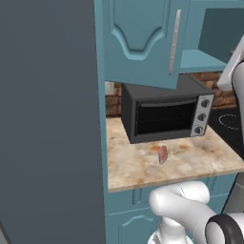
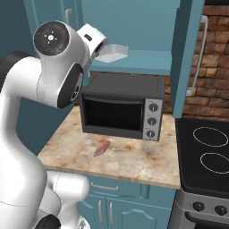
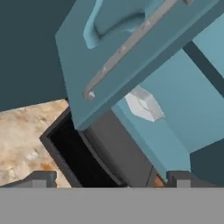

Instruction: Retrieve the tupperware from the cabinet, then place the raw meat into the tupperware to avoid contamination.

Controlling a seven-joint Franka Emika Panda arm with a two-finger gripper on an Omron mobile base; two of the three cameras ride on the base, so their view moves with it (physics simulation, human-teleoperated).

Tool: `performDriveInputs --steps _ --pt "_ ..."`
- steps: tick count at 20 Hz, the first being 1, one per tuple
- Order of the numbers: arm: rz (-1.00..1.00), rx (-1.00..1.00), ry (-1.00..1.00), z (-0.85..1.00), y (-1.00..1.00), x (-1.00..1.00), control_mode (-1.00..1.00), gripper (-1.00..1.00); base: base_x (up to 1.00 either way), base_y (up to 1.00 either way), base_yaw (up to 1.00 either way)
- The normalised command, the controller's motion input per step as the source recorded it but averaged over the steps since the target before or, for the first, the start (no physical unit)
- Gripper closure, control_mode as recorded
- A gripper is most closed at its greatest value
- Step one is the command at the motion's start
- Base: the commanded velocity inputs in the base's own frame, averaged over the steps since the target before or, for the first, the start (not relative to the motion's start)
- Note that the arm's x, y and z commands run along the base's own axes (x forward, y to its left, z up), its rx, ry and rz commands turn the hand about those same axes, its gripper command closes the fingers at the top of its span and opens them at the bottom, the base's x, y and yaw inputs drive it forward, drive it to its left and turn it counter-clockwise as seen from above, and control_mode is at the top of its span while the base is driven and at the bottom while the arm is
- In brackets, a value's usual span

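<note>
Retrieval step in hand. Claw (image 3: 111, 177) spread wide, empty, short of the tupperware (image 3: 143, 104) on the open cabinet (image 2: 134, 27) shelf at its 12 o'clock. Raw meat (image 1: 163, 154) lies on the bench (image 1: 138, 167). Next: advance, straddle the tupperware's rim.

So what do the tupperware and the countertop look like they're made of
The tupperware: probably plastic, pale, slightly see-through, matte. The countertop: looks like polished stone, maybe granite, judging by its beige surface mottled with brown. Everything is rendered, so both are guesses.
</note>
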Motion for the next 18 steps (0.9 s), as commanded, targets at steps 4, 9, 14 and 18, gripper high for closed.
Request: performDriveInputs --steps 4,9,14,18 --pt "0.24 -0.25 -0.15 -0.02 -0.02 0.07 -1.00 -1.00 0.00 0.00 0.00" --pt "0.19 -0.23 -0.13 -0.09 0.00 0.14 -1.00 -1.00 0.00 0.00 0.00" --pt "0.18 -0.18 -0.11 -0.08 0.00 0.20 -1.00 -1.00 0.00 0.00 0.00" --pt "0.08 -0.06 -0.04 0.00 0.01 0.02 -1.00 -1.00 0.00 0.00 0.00"
